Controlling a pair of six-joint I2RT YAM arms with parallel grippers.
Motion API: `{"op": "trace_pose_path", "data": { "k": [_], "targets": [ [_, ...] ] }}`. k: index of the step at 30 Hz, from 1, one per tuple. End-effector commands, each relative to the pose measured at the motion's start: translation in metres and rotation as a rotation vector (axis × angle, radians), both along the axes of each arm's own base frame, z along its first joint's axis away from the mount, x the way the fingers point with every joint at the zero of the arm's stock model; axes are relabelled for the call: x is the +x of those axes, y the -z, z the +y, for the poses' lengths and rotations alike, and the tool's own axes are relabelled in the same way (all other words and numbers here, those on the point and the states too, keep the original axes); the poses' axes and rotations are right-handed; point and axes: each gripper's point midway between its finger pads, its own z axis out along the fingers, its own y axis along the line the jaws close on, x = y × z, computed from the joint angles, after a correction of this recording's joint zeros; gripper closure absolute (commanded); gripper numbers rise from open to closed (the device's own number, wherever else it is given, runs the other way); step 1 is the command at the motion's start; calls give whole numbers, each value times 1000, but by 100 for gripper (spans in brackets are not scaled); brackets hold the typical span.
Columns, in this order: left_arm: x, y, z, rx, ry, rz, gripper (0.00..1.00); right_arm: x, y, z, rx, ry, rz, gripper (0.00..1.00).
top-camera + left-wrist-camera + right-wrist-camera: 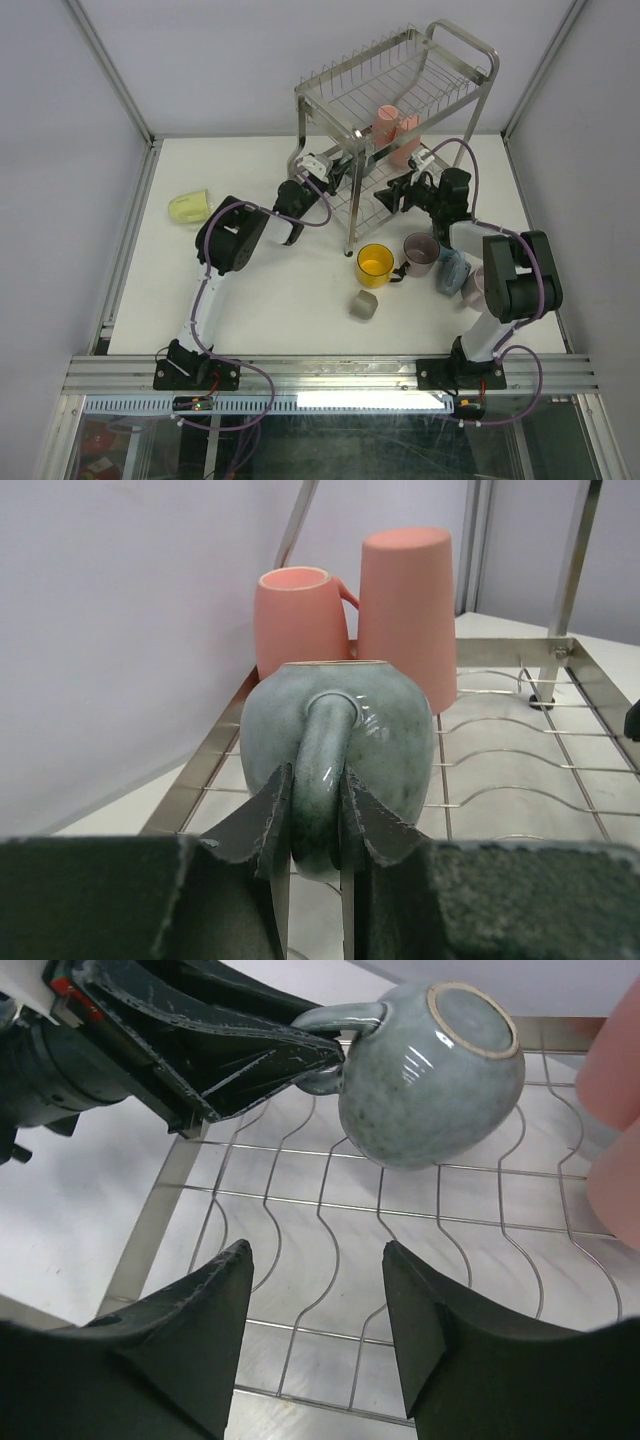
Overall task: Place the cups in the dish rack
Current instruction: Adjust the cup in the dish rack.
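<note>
My left gripper [315, 775] is shut on the handle of a grey-blue cup [385, 730], which hangs bottom-up over the lower wire shelf of the dish rack [520, 750]. Whether the cup touches the wires I cannot tell. Two pink cups [300, 620] [405, 610] stand right behind it. In the right wrist view the same grey-blue cup [430, 1070] shows its foot ring, with the left gripper [335, 1055] on its handle. My right gripper [318, 1247] is open and holds nothing, low over the shelf wires [300, 1200]. From above, both grippers [350, 160] [385, 198] reach into the dish rack [470, 60].
On the table in front of the rack lie a yellow cup [375, 265], a mauve cup [420, 255], a blue cup [450, 270] and a small grey-beige cup [363, 305]. A pale green cup [190, 208] lies on its side at the far left.
</note>
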Motion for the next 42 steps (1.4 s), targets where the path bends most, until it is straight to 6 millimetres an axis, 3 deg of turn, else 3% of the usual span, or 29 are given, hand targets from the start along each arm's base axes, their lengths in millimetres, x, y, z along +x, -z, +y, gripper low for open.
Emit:
{"op": "trace_pose_path", "data": {
  "k": [1, 14, 23, 31, 32, 37, 42],
  "targets": [
    [-5, -98, 0, -235, -20, -223, 100, 26, -30, -11, 100, 126, -116, 43],
    [9, -121, -10, -342, -23, -271, 100, 37, -40, -28, 175, 229, -163, 46],
    [23, -126, -23, -375, 9, -288, 100, 36, -39, -32, 187, 235, -158, 47],
    [38, -111, -36, -369, 34, -255, 100, 37, -36, -34, 193, 237, -149, 47],
    [40, -117, -37, -381, 41, -264, 100, 37, -36, -34, 194, 236, -148, 47],
    [54, -100, -45, -355, 44, -226, 100, 36, -36, -35, 196, 236, -147, 47],
    [50, -90, -40, -354, 46, -203, 100, 35, -35, -35, 195, 233, -143, 47]
  ]
}}
